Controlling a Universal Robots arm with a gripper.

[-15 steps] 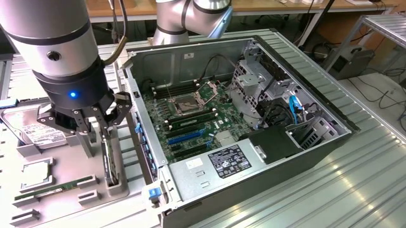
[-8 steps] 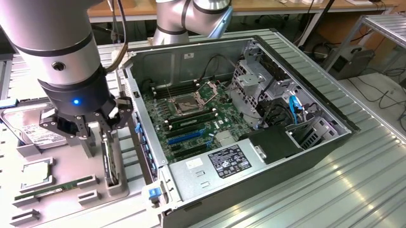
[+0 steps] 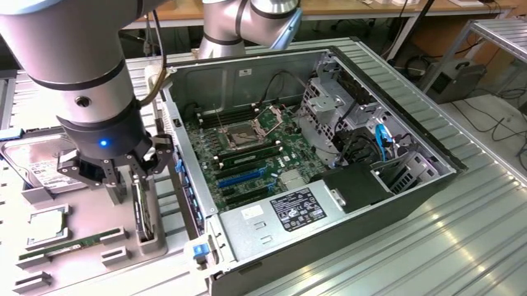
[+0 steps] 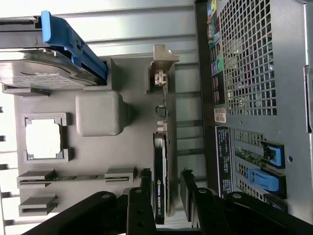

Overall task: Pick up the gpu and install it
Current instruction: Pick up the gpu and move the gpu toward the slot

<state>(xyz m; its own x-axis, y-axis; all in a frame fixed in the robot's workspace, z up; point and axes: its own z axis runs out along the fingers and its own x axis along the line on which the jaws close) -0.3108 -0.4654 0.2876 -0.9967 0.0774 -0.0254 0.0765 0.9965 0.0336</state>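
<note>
So the end effector (image 4: 167, 203) is spread wide with a finger on each side of the gpu (image 4: 161, 183), and from what I can see it isn't clamped on it. The card stands on edge in its grey holder (image 3: 157, 245) on the surface, at the exterior view's left of the open PC case (image 3: 346, 203). Nothing's picked up yet, and the blue slots (image 3: 245, 177) look empty, so the install isn't done.
</note>
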